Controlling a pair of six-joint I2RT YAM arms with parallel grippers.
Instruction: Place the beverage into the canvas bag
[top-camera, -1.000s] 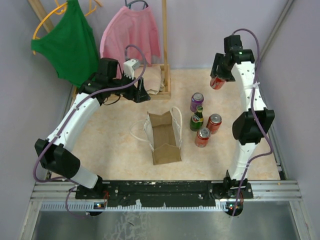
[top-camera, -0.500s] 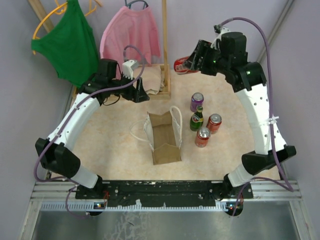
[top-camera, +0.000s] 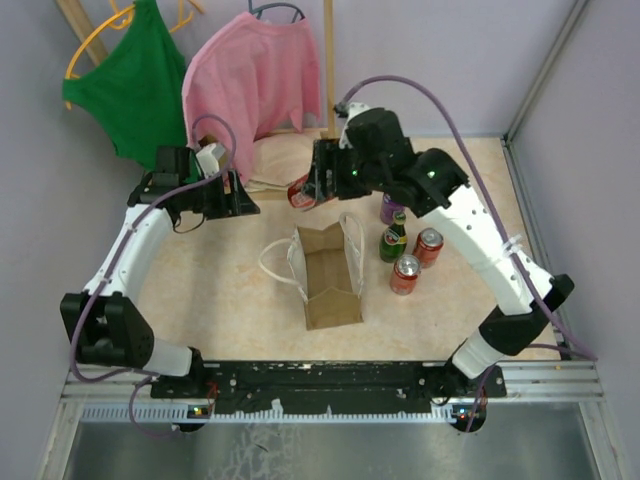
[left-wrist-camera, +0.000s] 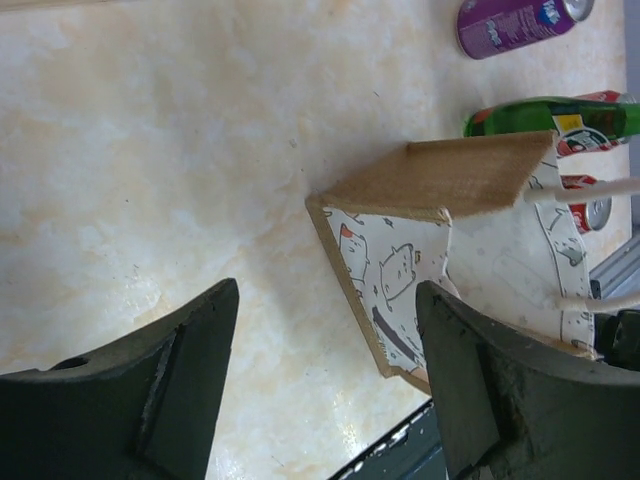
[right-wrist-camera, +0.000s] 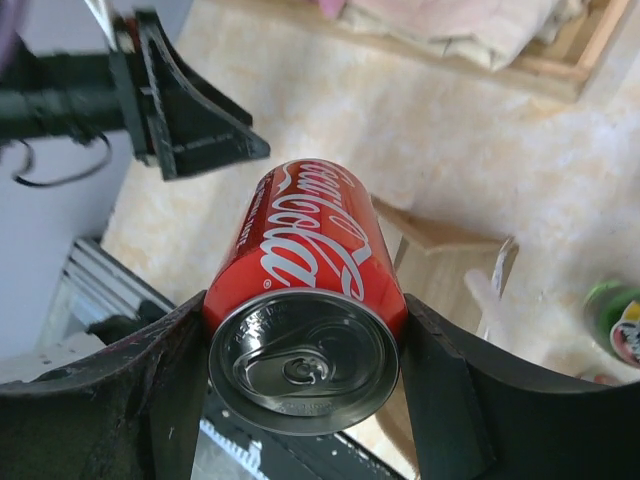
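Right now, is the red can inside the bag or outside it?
Outside. The right gripper holds the red can clamped between its fingers, beside the canvas bag's far edge, not in its open top.

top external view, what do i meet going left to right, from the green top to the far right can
green sleeveless top → left arm's black pincer → tan-brown canvas bag → green glass bottle → rightmost upright red can

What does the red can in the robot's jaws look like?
The red can is shiny metal with white curly writing and a silver top whose pull tab is shut. It hangs tipped on its side in the air, squeezed between the right arm's dark jaws, near the far end of the canvas bag.
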